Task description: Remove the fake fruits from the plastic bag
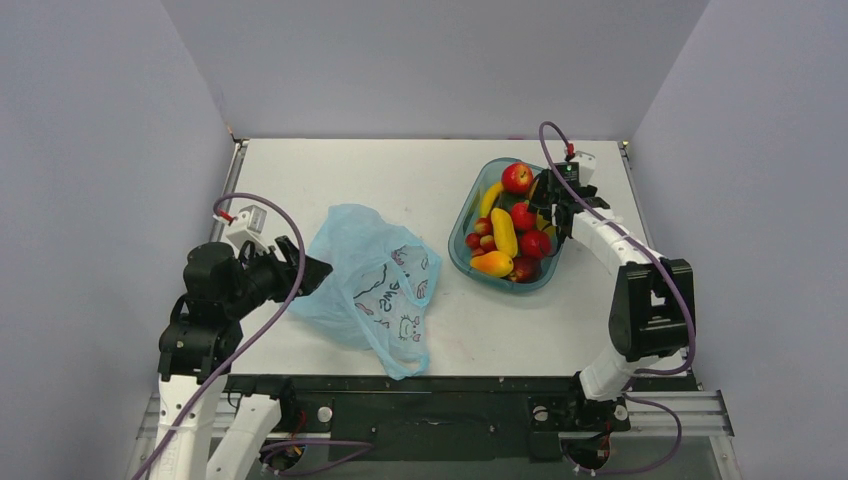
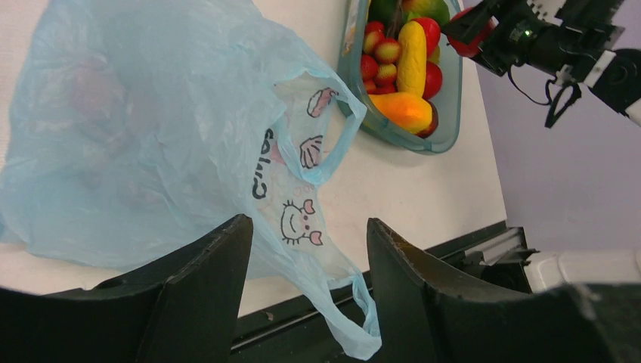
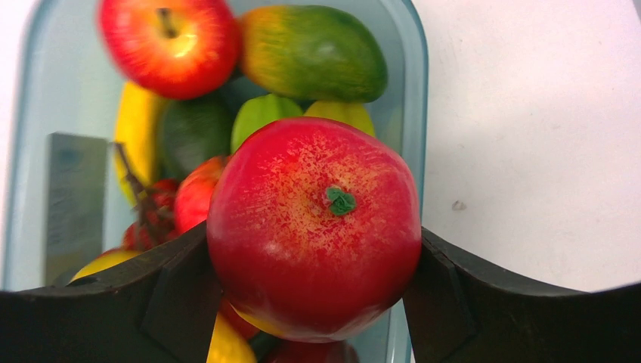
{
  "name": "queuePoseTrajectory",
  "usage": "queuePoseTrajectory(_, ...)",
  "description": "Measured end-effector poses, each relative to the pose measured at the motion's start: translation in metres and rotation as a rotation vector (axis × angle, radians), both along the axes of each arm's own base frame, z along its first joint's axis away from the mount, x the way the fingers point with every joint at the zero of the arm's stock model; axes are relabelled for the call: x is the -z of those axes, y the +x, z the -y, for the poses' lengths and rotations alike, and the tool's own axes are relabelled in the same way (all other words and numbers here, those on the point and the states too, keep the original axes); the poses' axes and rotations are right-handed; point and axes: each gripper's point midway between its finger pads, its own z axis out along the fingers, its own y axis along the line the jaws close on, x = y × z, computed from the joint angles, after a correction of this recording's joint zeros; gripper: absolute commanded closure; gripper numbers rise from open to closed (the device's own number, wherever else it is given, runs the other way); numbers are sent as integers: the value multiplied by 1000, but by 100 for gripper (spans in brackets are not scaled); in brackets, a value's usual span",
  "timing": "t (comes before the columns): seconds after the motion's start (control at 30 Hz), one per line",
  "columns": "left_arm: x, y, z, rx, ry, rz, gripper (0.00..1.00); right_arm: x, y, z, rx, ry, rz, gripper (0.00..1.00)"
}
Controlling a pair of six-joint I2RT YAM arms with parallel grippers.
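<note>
We grip the apple (image 3: 314,227) in our right jaws over the tub (image 3: 45,113); our left jaws stand open, bag (image 2: 136,128) just beyond.

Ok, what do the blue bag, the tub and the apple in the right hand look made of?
The bag: thin plastic film, judging by its crinkles and see-through blue. The tub: probably hard tinted plastic, with a clear wall and a smooth rim. The apple in the right hand: likely moulded plastic, glossy with painted-looking speckles.
</note>
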Motion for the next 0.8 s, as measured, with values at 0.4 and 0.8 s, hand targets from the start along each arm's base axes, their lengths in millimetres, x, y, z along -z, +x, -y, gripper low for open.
queuePoseTrajectory(0.4, 0, -24, 15, 65, -53, -32, 43, 16, 12, 4, -4, -6, -40, 29)
queuePoseTrajectory(0.8, -52, -28, 18, 89, -75, 82, 41, 6, 6, 1, -64, -59, -49, 13)
